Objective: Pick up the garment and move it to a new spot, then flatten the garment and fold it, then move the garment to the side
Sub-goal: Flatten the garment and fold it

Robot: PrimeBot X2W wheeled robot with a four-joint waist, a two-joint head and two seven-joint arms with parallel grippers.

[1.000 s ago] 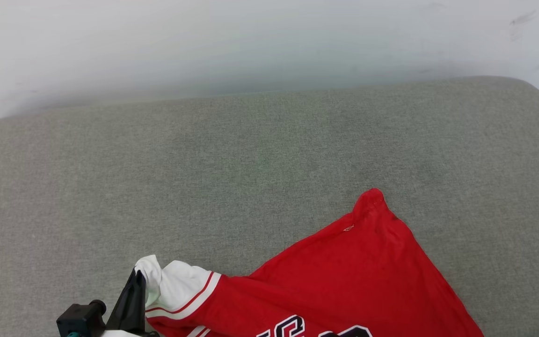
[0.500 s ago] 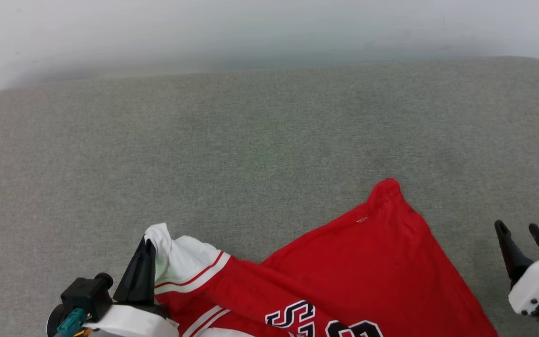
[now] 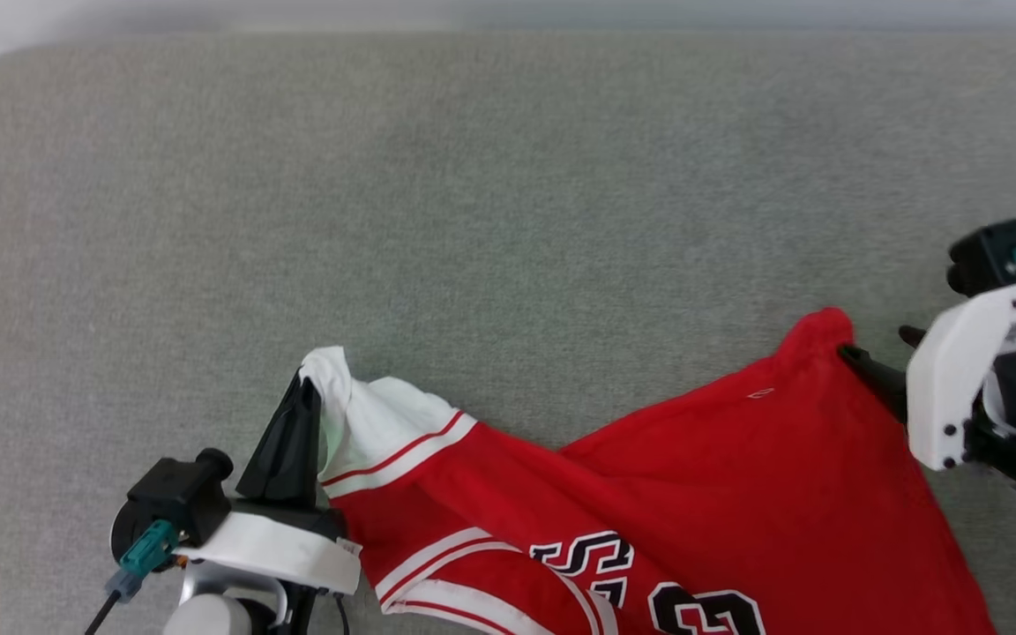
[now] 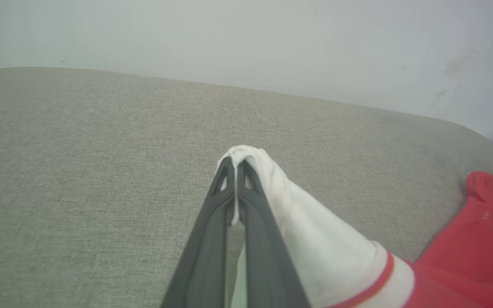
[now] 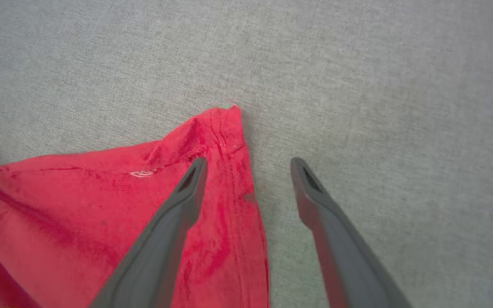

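Observation:
The garment, a red jersey with white sleeves, striped trim and black white-outlined letters, lies on the grey cushion at the bottom of the head view. My left gripper is shut on the tip of a white sleeve, which it lifts into a peak. At the right, my right gripper stands open over the red upper corner of the garment. One of its fingers lies over the red cloth and the other over bare cushion, with the garment's edge between them.
The grey fabric cushion spreads wide and bare behind and to the left of the garment. A pale wall rises behind it. The cushion's rounded far corner is at the right in the left wrist view.
The camera has tilted down, shifting the whole picture. My right gripper has come in from the lower right up to the garment's red corner. The left gripper keeps its hold on the sleeve.

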